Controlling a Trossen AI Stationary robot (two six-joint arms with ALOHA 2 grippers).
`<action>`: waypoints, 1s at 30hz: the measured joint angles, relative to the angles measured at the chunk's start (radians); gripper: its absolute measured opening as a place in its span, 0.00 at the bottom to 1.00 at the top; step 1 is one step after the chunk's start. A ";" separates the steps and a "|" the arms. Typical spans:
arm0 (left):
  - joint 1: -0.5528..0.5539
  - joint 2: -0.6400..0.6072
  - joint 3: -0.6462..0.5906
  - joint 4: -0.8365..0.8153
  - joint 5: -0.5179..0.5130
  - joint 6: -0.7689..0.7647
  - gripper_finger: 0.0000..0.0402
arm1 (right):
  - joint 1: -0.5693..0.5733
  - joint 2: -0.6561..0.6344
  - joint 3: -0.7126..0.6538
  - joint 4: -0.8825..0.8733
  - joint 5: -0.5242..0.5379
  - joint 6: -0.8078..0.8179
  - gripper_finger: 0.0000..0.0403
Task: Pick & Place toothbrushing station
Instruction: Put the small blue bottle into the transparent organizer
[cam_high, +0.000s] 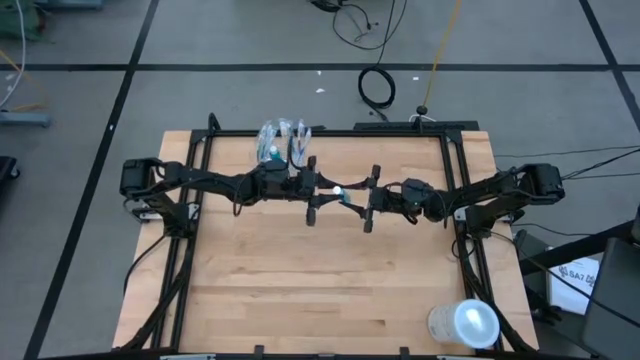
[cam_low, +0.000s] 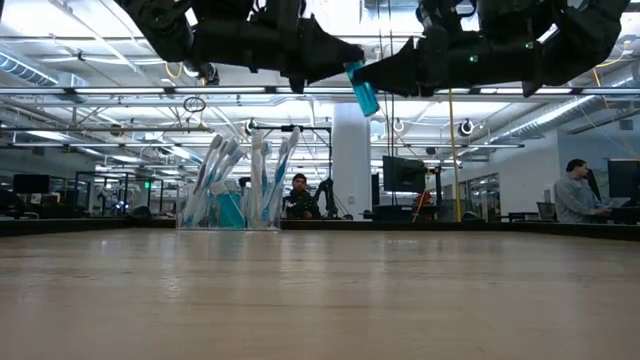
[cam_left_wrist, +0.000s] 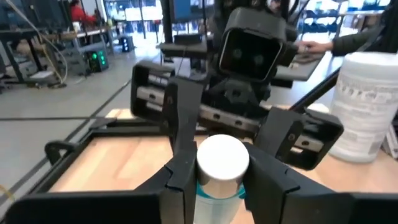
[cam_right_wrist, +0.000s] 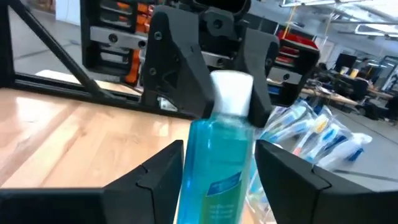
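A short teal toothpaste tube (cam_high: 345, 195) with a white cap is held in the air over the table's middle, between my two grippers, which face each other. My left gripper (cam_high: 328, 190) is shut at its cap end and my right gripper (cam_high: 358, 201) on its teal body. In the low view the tube (cam_low: 363, 90) tilts, high above the table. A small clear cup (cam_high: 283, 142) stands on the table at the far left of centre. It holds several blue-and-white toothbrushes (cam_low: 255, 180) upright and a teal tube (cam_low: 230, 210). My left gripper has the tube's white cap (cam_left_wrist: 205, 165) between its two fingers, coming level from the table's left. The cap's flat end faces this wrist's camera. The tube is clear of the table. My right gripper pinches the tube's teal body (cam_right_wrist: 214, 180) between its two fingers, coming level from the table's right and along the tube. The capped end (cam_right_wrist: 233, 93) points away toward my left gripper. The tube is clear of the table.
A large whitish translucent cylinder (cam_high: 465, 323) stands at the table's near right corner; it also shows in the left wrist view (cam_left_wrist: 367, 106). The arms' black frame rails (cam_high: 190, 230) run along the left, right and far sides. Bare wood lies in the near middle.
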 joint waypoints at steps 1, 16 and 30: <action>0.000 0.000 0.000 -0.011 -0.002 0.000 0.25 | 0.001 0.000 0.000 -0.005 0.018 0.000 0.49; 0.021 -0.305 -0.001 -0.572 -0.495 -0.041 0.24 | -0.001 -0.001 0.000 -0.079 0.127 0.001 0.56; 0.171 -0.386 -0.077 -0.781 -0.529 -0.187 0.24 | -0.001 -0.001 0.000 -0.115 0.122 0.054 0.56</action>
